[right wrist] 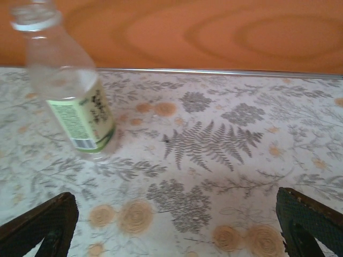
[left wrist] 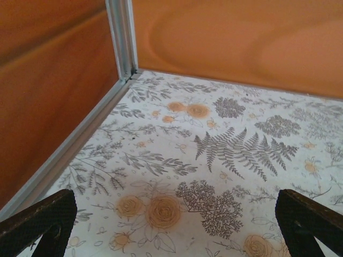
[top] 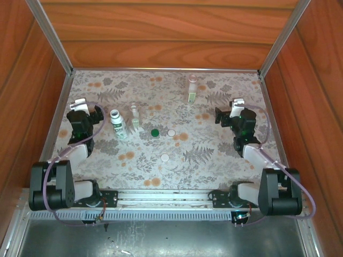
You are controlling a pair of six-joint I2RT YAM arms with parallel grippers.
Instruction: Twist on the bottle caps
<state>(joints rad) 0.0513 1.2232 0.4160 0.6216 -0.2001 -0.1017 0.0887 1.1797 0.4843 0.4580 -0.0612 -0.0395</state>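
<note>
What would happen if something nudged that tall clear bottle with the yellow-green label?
It would probably tip: the clear bottle stands tall and narrow. It looks empty, so likely light. Lying down, its round body might roll.

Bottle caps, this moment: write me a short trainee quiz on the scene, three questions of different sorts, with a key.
1. True or false: the left end effector and the right end effector both stand open, holding nothing.
2. The clear bottle with the yellow-green label stands: A) right beside the arm bases; B) toward the far edge of the table; C) held by the left end effector.
3. How many bottle caps lie loose on the table, and in which colours?

Key: 1 true. 2 B. 3 three: one dark green cap and two white caps.
</note>
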